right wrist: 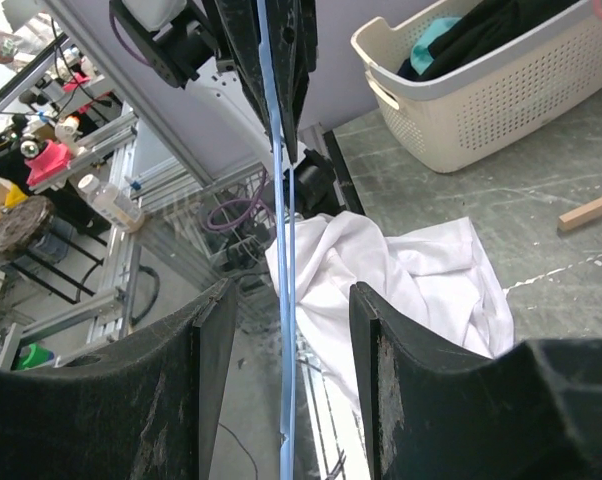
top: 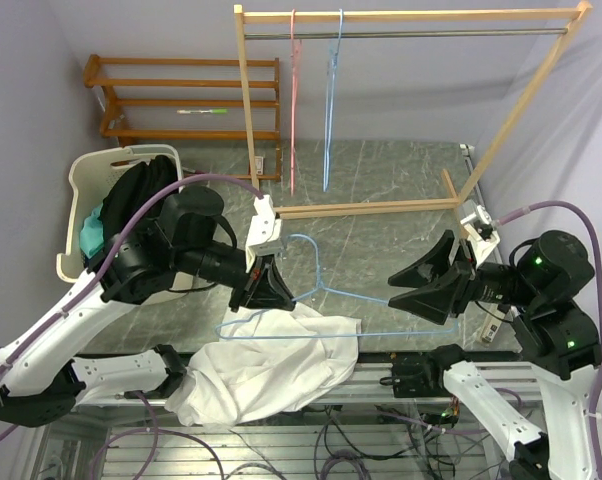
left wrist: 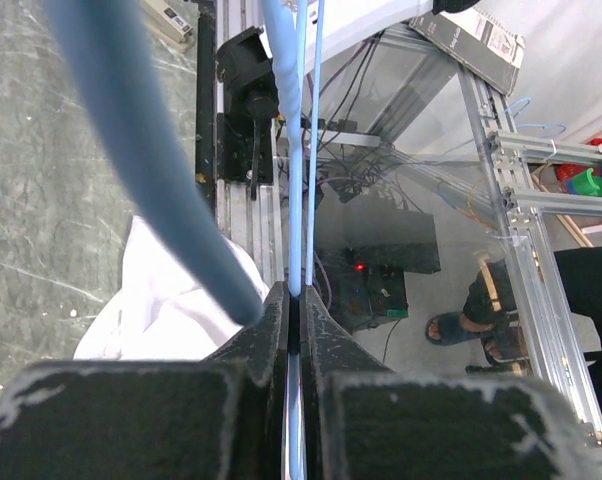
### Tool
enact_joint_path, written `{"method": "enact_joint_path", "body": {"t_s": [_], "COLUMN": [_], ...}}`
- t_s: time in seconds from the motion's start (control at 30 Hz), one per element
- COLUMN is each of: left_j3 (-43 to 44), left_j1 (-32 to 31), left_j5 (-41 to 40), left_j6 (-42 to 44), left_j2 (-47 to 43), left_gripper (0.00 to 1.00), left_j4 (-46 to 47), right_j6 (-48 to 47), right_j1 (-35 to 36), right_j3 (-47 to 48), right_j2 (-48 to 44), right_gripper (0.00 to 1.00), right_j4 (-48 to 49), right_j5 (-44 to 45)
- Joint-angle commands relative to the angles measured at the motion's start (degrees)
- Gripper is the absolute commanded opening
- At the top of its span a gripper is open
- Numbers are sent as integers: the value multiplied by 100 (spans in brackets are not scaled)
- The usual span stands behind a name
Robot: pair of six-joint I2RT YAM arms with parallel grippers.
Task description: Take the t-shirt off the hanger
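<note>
The t-shirt point(top: 271, 372), white and crumpled, lies in a heap at the lower centre of the overhead view, spilling over the near edge of the table point(top: 401, 190). Just above it we see the blue hanger point(top: 322, 289). Its lower bar crosses the top of the cloth, and we cannot tell whether any fabric is threaded on it.

The left gripper point(left wrist: 297, 305) is pressed together, pinching the hanger's wire on its left slope. The right gripper point(top: 426, 288) stands spread, with the wire passing between its fingers and touching neither, as far as the wrist view shows.

We judge the removal to be near its end. The next move calls for closing the right gripper on the wire so the left one can let go.

We count:
- one t-shirt
- three hangers: this one, plus a pink hanger point(top: 292, 100) and a second blue hanger point(top: 331, 100) on the rail point(top: 431, 33) at the top
- one laundry basket point(top: 79, 190) at the left
- two grippers
</note>
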Motion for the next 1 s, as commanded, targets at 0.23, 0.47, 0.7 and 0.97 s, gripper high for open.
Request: {"method": "enact_joint_path", "body": {"t_s": [0.23,0.47,0.7,0.97], "left_j3": [594,716,621,79], "left_j1": [-24,-24,-20,-23], "left_j5": [-110,-511,-1257,-2695], "left_j6": [-163,-337,-508,-822], "left_j2": [277,372,-81,-1383], "left_gripper": [7,8,49,73], "left_j4": [492,647,613,633], "right_j6": [85,-86,-244,-407], "right_j1": [2,23,37,32], "right_j3": [-504,-426,-276,-298], "right_j2": [-230,-244,-462,-1057], "right_gripper": [42,0,0,0], "right_j4": [159,-141,-630,-1721], "right_j5": [-192,154,602,1695]}}
